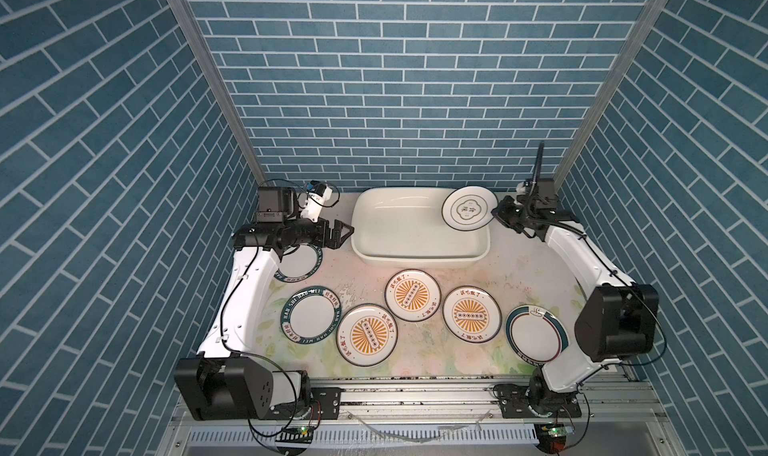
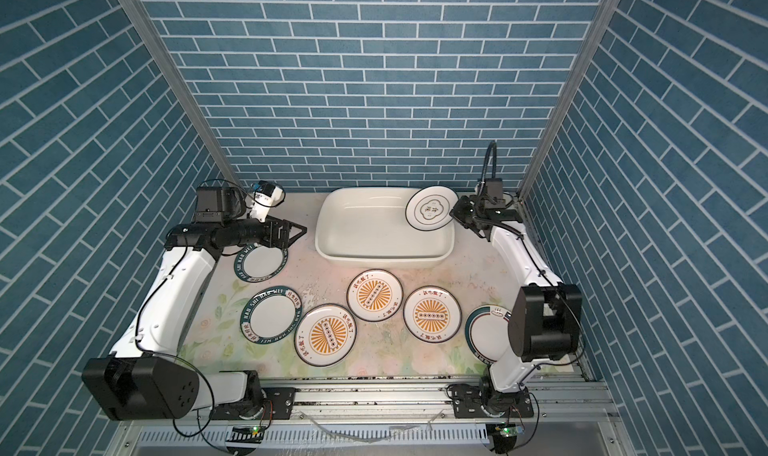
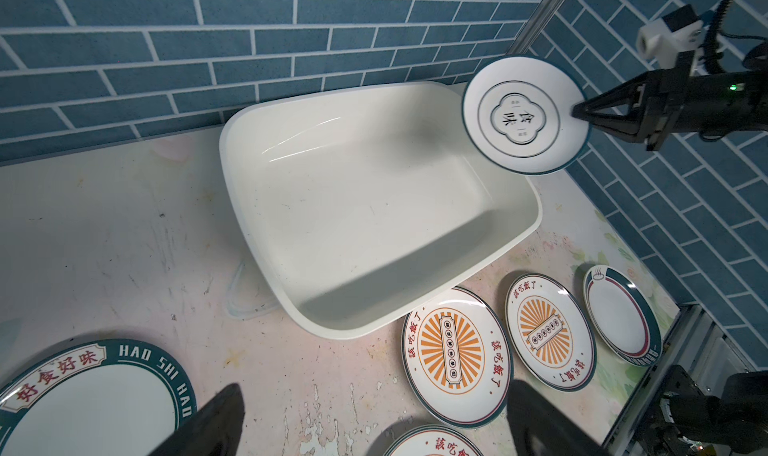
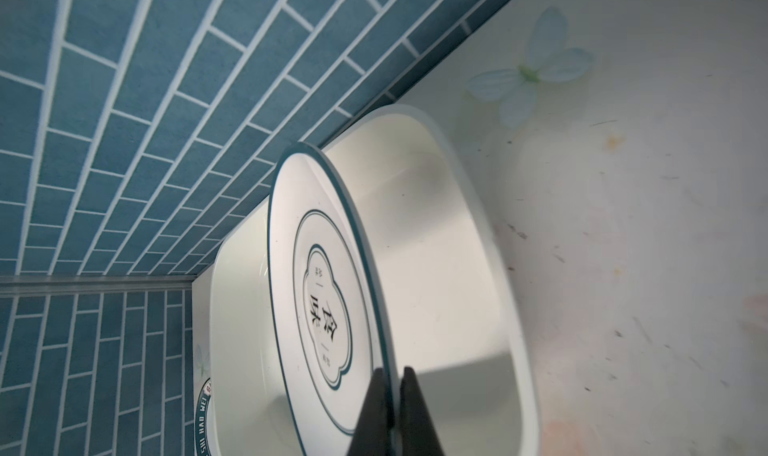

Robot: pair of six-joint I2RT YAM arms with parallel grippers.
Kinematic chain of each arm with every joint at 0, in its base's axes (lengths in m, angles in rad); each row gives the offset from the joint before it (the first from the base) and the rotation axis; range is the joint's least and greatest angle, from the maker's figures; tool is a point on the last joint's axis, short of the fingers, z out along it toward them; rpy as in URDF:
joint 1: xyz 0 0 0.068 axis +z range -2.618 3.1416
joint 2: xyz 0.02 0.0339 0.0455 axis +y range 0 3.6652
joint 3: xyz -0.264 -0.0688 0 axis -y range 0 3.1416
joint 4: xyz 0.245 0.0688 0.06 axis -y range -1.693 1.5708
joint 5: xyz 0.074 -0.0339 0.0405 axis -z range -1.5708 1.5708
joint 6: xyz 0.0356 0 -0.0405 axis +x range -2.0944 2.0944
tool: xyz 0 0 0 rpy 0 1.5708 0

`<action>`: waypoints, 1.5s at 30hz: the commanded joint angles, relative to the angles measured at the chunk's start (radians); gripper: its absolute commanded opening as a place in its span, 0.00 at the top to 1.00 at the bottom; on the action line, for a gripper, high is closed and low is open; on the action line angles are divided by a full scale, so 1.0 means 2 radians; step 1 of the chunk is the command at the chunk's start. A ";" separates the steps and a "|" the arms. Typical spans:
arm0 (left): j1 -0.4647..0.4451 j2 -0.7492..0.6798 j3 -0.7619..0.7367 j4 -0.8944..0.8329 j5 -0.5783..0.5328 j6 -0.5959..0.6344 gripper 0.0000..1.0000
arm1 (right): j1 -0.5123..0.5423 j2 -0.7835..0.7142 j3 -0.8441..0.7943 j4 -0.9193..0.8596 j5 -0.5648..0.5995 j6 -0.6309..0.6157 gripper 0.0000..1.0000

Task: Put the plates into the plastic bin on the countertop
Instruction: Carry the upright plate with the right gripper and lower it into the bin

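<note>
Now the right gripper (image 1: 496, 213) pinches a white plate (image 1: 468, 207) by its edge over the plastic bin (image 1: 399, 235), while the left gripper (image 1: 343, 237) is wide open and empty.

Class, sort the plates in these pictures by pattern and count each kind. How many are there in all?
orange sunburst plates: 3
teal lettered-band plates: 2
teal-and-red ring plate: 1
clover-emblem plate: 1
Total: 7

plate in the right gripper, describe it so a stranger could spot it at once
Find the white plastic bin at the back of the countertop. Over its far right corner the right gripper holds a plate by the rim. It alone is lifted, with a clover-shaped emblem at its centre.
</note>
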 commanded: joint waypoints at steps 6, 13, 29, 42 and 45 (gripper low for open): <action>-0.003 -0.006 0.007 0.010 0.007 -0.008 0.00 | 0.114 0.176 0.171 0.048 0.007 0.043 1.00; -0.003 -0.005 0.008 0.012 0.012 -0.015 0.00 | 0.158 0.296 0.262 0.070 -0.030 0.066 1.00; -0.003 -0.007 -0.003 0.025 0.016 -0.026 0.00 | 0.163 0.374 0.280 0.101 -0.082 0.090 1.00; -0.003 -0.009 -0.004 0.027 0.016 -0.029 0.01 | 0.162 0.405 0.305 0.089 -0.101 0.095 0.98; -0.003 -0.010 -0.004 0.027 0.017 -0.030 0.01 | 0.160 0.407 0.304 0.087 -0.102 0.095 0.96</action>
